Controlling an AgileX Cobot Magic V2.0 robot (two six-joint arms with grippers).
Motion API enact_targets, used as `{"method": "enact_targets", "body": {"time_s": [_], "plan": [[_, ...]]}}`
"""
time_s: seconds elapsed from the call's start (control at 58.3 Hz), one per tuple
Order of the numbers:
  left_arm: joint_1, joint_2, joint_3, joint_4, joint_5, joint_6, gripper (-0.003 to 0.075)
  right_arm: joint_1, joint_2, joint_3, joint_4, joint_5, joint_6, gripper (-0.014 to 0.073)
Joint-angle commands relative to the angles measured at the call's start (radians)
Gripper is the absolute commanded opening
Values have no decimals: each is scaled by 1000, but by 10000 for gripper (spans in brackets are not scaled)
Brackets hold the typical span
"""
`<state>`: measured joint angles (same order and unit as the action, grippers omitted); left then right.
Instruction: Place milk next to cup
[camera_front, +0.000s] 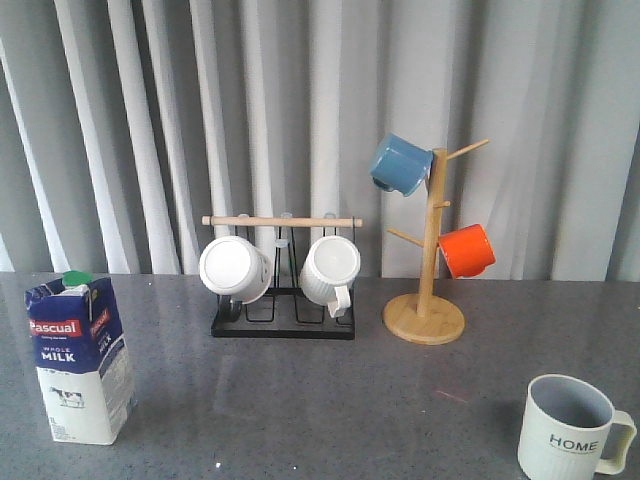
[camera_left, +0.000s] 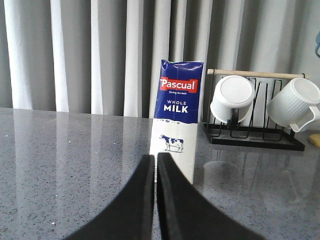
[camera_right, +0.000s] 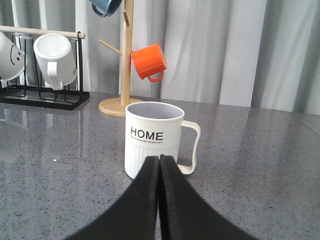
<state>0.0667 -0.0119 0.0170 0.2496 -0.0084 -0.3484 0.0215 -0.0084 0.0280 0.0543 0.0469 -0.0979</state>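
Well, nothing's begun: milk and cup stand well apart, both end effectors clenched on nothing; the left end effector must spread, then grasp the milk.

In the front view the cup is cut by the lower edge. From my left wrist, my closed fingers hide the base of the milk. The blue mug shows whole in the front view.

Grey table carries milk, cup, rack, mug tree.
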Motion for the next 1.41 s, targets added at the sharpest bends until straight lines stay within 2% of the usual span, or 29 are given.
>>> {"method": "enact_targets", "body": {"time_s": [0.0, 0.549, 0.755, 0.944, 1.03, 1.235, 1.39], "plan": [[1, -13, -24, -3, -75, -8, -6, -6, 10, 9, -9, -76, -5, -4], [1, -13, -24, -3, -75, -8, -6, -6, 10, 9, -4, -94, 1, -4], [1, -13, -24, -3, -75, -8, -6, -6, 10, 8, 105, -113, 112, -4], [1, -13, -24, -3, -80, -8, -6, -6, 10, 8, 203, -113, 118, -4], [1, -13, -24, -3, -136, -15, -6, -6, 10, 8, 260, -113, 118, -4], [1, -13, -24, -3, -365, -72, -6, -6, 10, 7, 389, -114, 118, -4], [1, -13, -24, -3, -445, -143, 1, -4, 10, -8, 417, -109, 118, -4]]}}
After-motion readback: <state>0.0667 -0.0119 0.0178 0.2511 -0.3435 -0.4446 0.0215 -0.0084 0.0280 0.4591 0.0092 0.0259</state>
